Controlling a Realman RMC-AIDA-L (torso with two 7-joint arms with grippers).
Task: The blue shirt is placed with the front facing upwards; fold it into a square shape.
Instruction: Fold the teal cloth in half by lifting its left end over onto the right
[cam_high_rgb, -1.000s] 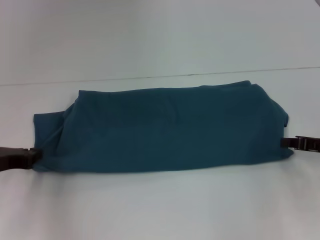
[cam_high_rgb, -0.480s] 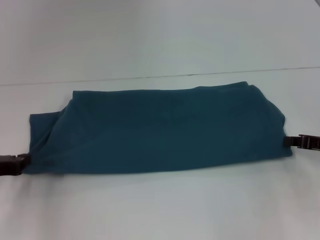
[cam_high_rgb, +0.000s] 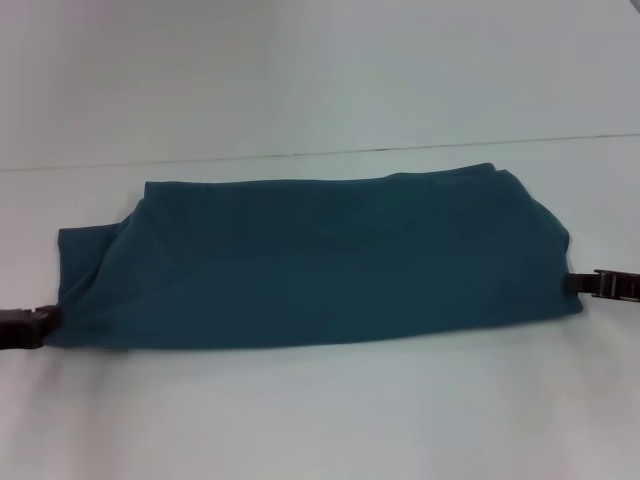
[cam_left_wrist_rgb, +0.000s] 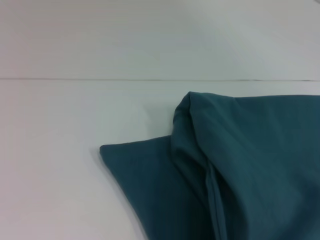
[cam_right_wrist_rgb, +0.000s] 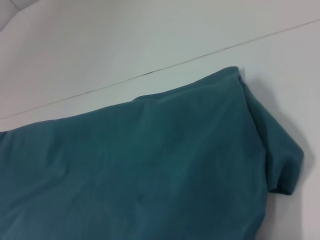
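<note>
The dark teal-blue cotton T-shirt (cam_high_rgb: 320, 262) lies folded lengthwise into a band; left gripper (cam_high_rgb: 40, 322) and right gripper (cam_high_rgb: 580, 284) at its ends, finger state unclear, must next fold it crosswise.

Over the last second the left gripper (cam_high_rgb: 38, 325) slides outward toward the left edge of the head view, dragging the near left corner of the blue shirt (cam_high_rgb: 320, 260) with it, so the cloth lies stretched a bit longer. The right gripper (cam_high_rgb: 580, 284) stays in place.
</note>
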